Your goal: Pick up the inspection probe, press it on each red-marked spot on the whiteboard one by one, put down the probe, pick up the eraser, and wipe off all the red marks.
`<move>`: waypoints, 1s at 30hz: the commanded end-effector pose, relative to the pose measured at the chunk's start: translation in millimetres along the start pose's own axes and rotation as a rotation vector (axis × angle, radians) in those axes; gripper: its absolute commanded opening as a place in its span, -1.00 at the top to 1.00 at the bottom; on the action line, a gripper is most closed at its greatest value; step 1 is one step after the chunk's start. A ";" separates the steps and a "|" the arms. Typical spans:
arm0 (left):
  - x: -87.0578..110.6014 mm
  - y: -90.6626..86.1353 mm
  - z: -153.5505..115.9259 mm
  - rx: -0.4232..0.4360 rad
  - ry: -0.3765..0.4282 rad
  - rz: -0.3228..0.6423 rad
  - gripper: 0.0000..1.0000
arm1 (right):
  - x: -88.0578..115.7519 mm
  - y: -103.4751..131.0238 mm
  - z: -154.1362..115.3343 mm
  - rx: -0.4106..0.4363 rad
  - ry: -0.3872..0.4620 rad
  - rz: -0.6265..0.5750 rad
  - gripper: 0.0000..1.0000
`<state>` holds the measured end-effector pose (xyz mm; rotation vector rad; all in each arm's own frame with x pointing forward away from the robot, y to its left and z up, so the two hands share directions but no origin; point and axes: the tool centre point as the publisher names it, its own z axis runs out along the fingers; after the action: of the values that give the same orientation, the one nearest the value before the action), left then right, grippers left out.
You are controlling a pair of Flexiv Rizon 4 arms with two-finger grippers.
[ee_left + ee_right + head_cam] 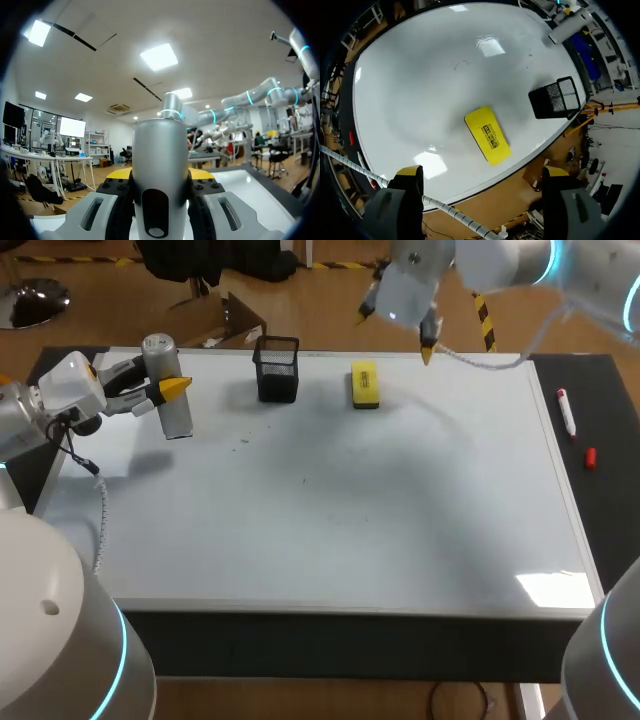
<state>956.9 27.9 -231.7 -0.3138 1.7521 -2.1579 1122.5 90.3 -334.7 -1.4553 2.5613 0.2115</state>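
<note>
The whiteboard (330,520) covers most of the dark table (610,400). Near the board's far edge sit a black mesh cup (277,370) and a yellow eraser (365,384). A marker (566,411) and a small red cap (590,457) lie on the table's right strip.

The whiteboard (330,500) lay open across its middle and near half, with wide room for a tool to pass. Obstacles stood along its far edge:

- the black mesh holder (277,368);
- the yellow eraser (365,384), near the holder on its right but apart from it;
- the probe (176,416), towards the far left corner, clamped in the left tool (160,388).

The right tool (397,330) hung spread above the far edge. A red marker (566,410) and a small red cap (590,457) lay on the bench (612,500), off the board's right side.
</note>
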 end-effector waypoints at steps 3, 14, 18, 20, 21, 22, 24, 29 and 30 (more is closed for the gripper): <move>0.9 -1.1 0.3 0.001 -0.004 0.003 1.00 | 8.9 -6.7 -43.3 -0.034 -0.045 0.108 -1.00; 0.9 -1.1 0.3 0.001 -0.004 0.003 1.00 | 26.2 -22.2 -66.1 -0.162 -0.059 0.345 -1.00; 0.9 -1.1 0.3 0.001 -0.004 0.003 1.00 | 30.9 -20.7 -75.0 -0.190 -0.103 0.391 -1.00; 0.9 -1.1 0.3 0.001 -0.004 0.003 1.00 | 32.7 -22.0 -78.6 -0.210 -0.138 0.397 -1.00; 0.9 -1.1 0.3 0.001 -0.004 0.003 1.00 | 33.5 -21.1 -80.8 -0.221 -0.150 0.398 -1.00; 0.9 -1.1 0.3 0.001 -0.004 0.003 1.00 | 34.3 -20.5 -82.5 -0.219 -0.152 0.399 -1.00; 0.9 -1.1 0.3 0.001 -0.004 0.003 1.00 | 37.2 -18.7 -84.5 -0.240 -0.165 0.413 -1.00; 0.9 -1.1 0.3 0.001 -0.004 0.003 1.00 | 50.7 -14.6 -87.3 -0.275 -0.189 0.479 -1.00; 0.9 -1.1 0.3 0.001 -0.004 0.003 1.00 | 53.5 -14.3 -87.9 -0.282 -0.200 0.485 -1.00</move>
<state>956.9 28.1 -231.7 -0.3140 1.7520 -2.1576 1109.3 28.5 -262.0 -0.8154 2.7774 0.7546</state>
